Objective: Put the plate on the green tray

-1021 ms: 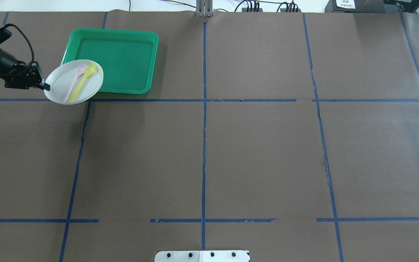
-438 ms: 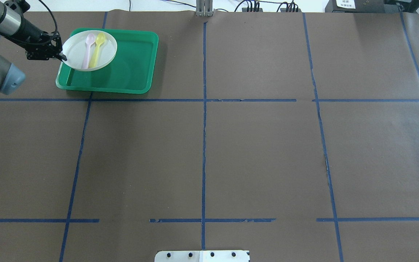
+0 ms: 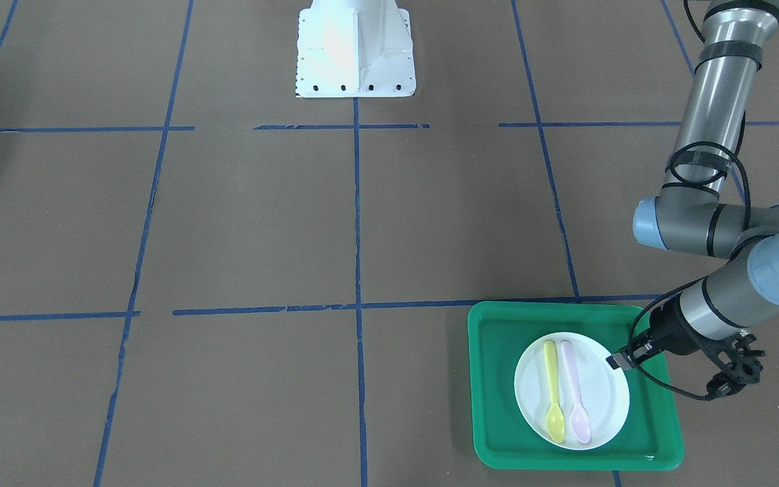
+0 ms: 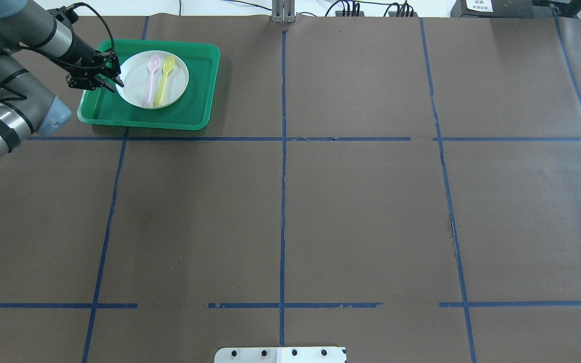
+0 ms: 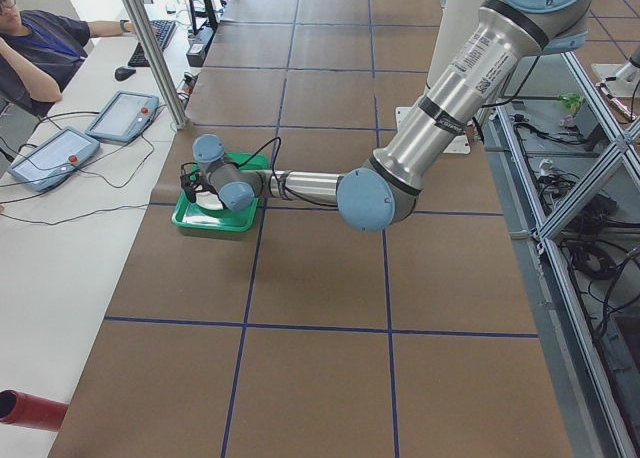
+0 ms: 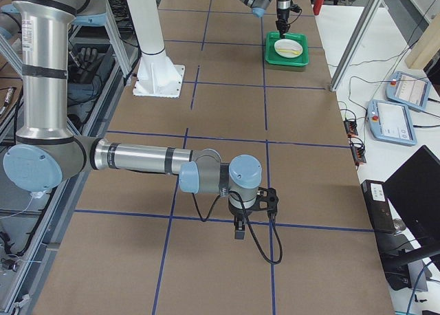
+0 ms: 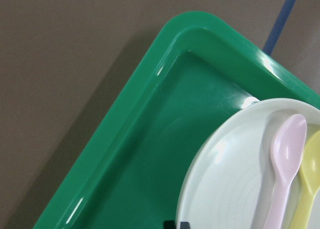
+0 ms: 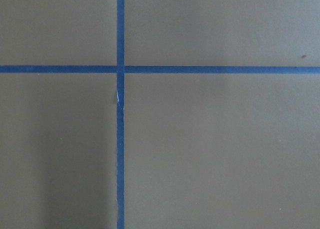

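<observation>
My left gripper (image 4: 117,80) reaches in over the left-hand end of the large bright green plastic rectangular tray (image 4: 197,80). Its fingertips are starting to open at the rim of the small round white disposable plate (image 4: 177,80), at the edge nearest my wrist. In the front-facing view one finger pad (image 3: 619,360) lies on top of that rim.

The plate is inside the tray's outline, near the middle. I cannot tell whether its underside is flat on the tray floor. Two plastic spoons lie side by side in the plate, a pale pink spoon (image 4: 149,80) and a yellow spoon (image 4: 163,79), bowls pointing away from me.

My right gripper (image 6: 237,232) hangs pointing down, some way above the brown paper table cover (image 4: 351,212) and well apart from the tray, near a crossing of blue tape lines (image 8: 120,69). I cannot tell whether its fingers are spread or pressed together.
</observation>
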{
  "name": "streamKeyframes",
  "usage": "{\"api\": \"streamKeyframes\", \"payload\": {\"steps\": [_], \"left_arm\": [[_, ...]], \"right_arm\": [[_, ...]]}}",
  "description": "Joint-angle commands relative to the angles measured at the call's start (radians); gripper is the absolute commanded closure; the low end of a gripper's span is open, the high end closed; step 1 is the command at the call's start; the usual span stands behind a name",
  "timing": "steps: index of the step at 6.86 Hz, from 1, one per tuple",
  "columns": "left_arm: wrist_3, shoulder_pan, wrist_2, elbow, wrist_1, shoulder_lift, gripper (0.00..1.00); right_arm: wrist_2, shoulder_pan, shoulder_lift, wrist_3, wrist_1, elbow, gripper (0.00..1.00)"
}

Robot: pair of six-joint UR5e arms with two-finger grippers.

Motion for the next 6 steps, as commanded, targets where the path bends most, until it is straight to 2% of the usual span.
{"api": "streamKeyframes", "payload": {"steps": [1,2,3,5,6], "left_arm": [[0.016,-0.018,-0.005,-0.149,0.004,0.079,0.00],[0.125,-0.058,-0.053,-0.241,0.079,0.157,0.00],[0.348,-0.133,-0.065,-0.356,0.251,0.211,0.00],[0.900,-0.310,-0.050,-0.607,0.633,0.369,0.00],[1.111,-0.381,-0.017,-0.672,0.720,0.455,0.00]], "right_arm": [[0.000,0.000,0.000,0.000,0.000,0.000,0.00],[0.000,0.000,0.000,0.000,0.000,0.000,0.00],[-0.002,0.000,0.000,0.000,-0.001,0.000,0.00],[0.000,0.000,0.002,0.000,-0.001,0.000,0.00],[0.000,0.000,0.000,0.000,0.000,0.000,0.00]]}}
